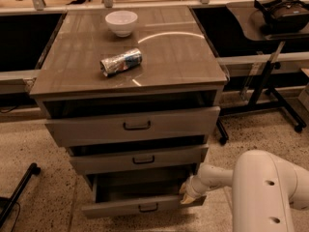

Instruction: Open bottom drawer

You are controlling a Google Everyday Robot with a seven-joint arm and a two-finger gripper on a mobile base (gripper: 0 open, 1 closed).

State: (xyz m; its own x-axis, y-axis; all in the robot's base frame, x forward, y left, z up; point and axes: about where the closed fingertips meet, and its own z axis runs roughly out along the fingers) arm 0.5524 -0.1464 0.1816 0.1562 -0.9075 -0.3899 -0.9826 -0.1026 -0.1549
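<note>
At the far left a dark stand leg (19,193) lies across the speckled floor, well apart from the work. Next comes the cabinet (193,62), with a white bowl (121,22) near the back of its top and a crumpled can (120,62) lying on its side nearer the front. Neither plays any part in the job. Below the top, the top drawer (96,128) and the middle drawer (106,162) each show a dark gap above their fronts and look only slightly ajar. The bottom drawer (120,209), lowest of the three, sits well forward of the other two, with the inside of its box open to view behind the front panel and its small dark handle (148,208) untouched at the middle. The gripper (187,195) rests against the right end of that front panel, near its top edge, not at the handle. Whether it is clamped on the panel or merely pressing on it cannot be told. Behind it the white arm (263,187) fills the lower right corner, and further right a side table (246,28) carries a black headset (282,11). By this showing the opening is largely done. What may remain is a little more travel and then letting go.
</note>
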